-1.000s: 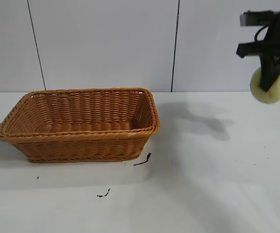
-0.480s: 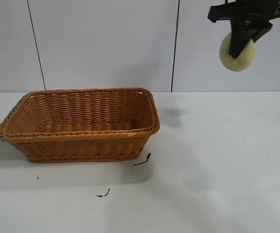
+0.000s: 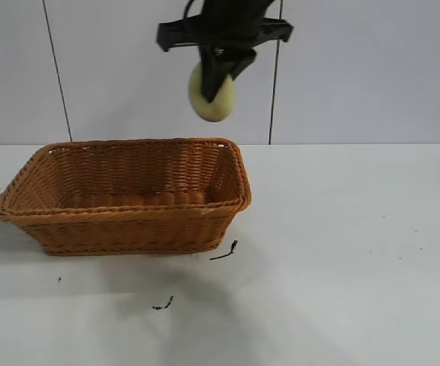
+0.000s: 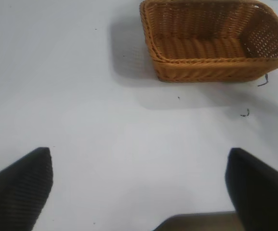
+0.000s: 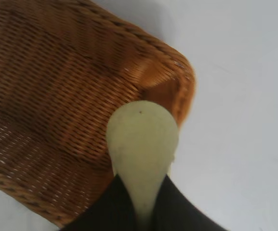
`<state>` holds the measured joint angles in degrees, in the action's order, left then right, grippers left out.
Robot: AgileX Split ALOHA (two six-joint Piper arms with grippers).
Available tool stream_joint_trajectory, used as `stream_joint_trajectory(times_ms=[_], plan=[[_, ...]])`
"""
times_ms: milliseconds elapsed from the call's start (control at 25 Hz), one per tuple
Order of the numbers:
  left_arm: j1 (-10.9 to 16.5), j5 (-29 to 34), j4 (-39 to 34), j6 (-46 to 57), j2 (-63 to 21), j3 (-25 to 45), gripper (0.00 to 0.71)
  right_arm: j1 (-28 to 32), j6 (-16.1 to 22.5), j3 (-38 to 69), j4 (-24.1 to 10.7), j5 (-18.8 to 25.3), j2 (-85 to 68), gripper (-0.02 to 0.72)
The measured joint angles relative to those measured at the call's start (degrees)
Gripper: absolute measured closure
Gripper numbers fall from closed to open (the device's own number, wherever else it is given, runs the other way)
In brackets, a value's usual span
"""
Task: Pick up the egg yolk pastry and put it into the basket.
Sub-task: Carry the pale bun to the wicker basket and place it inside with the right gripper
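While the right claw point(image 3: 213, 88) hangs high above the counter point(image 3: 342, 252), it is clamped tight on the egg yolk pastry point(image 3: 212, 95), its two dark fingers pinched into the soft pale lump so that the pastry bulges out below them. In the exterior view the pastry sits in the air over the far right part of the basket point(image 3: 128, 198), at about one o'clock from the basket's middle and clear of the braided rim, touching nothing but the claw.

From the right wrist view the pastry point(image 5: 141, 139) hangs in front of the basket's corner point(image 5: 177, 82), with woven floor behind most of it and bare counter off to one side. So the relation that matters is this: the open basket lies straight below and towards seven o'clock from the claw, with its long axis running from nine to three o'clock across the exterior view. I judge that a release here may land close to the end wall, so carrying on a little towards nine o'clock, along that long axis, would give a safer drop.

Only the right arm is near the work. The left claw point(image 4: 139, 192) is parked well away, high over bare counter, its fingers spread wide and holding nothing, with the basket point(image 4: 211, 48) far off at about one o'clock from it.
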<state>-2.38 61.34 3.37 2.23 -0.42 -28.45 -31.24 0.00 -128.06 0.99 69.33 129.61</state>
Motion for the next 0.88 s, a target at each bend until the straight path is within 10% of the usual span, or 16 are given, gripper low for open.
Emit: stream_joint_trajectory(times_ms=[720, 880], plan=[[0.0, 0.0, 0.0, 0.0, 0.0, 0.0, 0.015, -4.5, 1.1, -3.0, 3.4, -9.3, 15.0, 0.687], [0.0, 0.0, 0.0, 0.0, 0.0, 0.0, 0.015, -4.5, 0.0, -3.0, 3.5, -9.7, 15.0, 0.354]])
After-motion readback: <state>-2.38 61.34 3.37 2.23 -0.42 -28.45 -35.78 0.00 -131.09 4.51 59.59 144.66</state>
